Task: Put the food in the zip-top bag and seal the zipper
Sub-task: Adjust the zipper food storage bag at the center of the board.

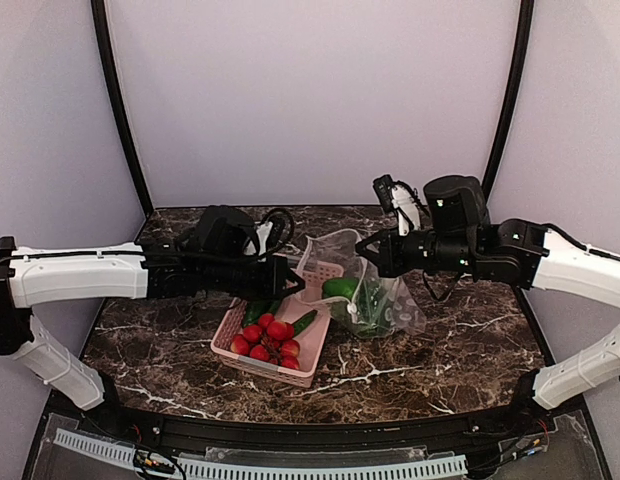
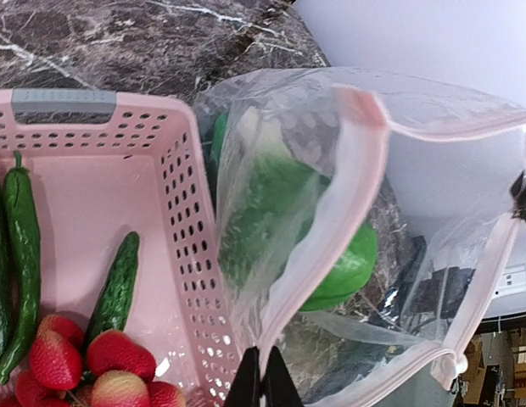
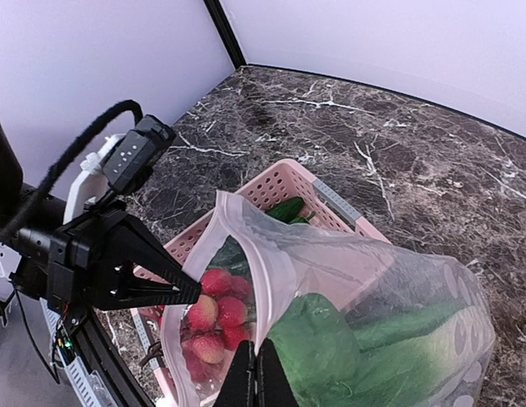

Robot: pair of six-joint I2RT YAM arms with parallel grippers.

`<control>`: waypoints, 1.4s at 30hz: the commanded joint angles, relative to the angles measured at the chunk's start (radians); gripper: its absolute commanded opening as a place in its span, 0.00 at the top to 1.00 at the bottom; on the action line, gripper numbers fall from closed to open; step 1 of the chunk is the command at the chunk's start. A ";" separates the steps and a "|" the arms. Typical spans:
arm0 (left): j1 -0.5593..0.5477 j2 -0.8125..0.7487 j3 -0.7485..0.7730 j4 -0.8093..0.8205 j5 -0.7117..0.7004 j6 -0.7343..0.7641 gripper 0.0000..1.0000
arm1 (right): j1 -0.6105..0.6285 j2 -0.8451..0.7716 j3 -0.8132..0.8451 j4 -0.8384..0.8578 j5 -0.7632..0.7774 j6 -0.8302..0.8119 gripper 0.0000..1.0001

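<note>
The left arm is reaching in from the left over the worktop [image 1: 450, 350]. Its end effector [image 1: 293, 280] is pinching the left side of the bag's mouth, with its fingers [image 2: 246, 392] closed tight on the zipper [image 2: 362, 127]. Under and just near of it, the pink basket [image 1: 258, 369] is sitting on the worktop. Its perforated right wall is lying just beside the bag. Red fruits [image 1: 266, 338] are lying heaped at the basket's near end, and slim cucumber pieces [image 2: 117, 287] are lying next to them. The bag [image 1: 395, 305] is being held up just right of the basket, its mouth pulled wide open and the zipper unsealed. A green pepper [image 1: 340, 288] is resting inside the bag at the left. Leafy greens [image 1: 370, 308] are lying lower in the bag, to the pepper's right. The right end effector [image 1: 370, 252] is gripping the right side of the bag's mouth, fingers closed on the plastic, with its arm stretching in from the right.
</note>
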 commanded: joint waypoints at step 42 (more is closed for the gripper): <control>0.018 -0.040 0.123 -0.128 0.016 0.135 0.27 | -0.048 -0.084 0.053 -0.085 0.153 0.074 1.00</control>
